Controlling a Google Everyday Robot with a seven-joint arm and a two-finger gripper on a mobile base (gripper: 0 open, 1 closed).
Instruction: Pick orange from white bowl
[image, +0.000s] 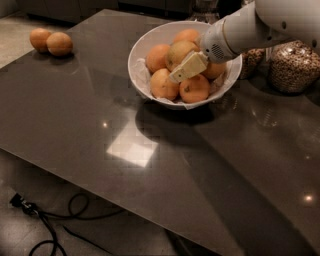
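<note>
The robot's smooth white tubular arm (280, 20) enters from the upper right corner and slopes down toward the left. Its rounded white wrist section (220, 45), marked with a small patch of dark dots, narrows into the pale cream, flat-sided gripper (186, 67). The gripper sits in the upper middle of the view, angled down and leftward, its tip lowest.
</note>
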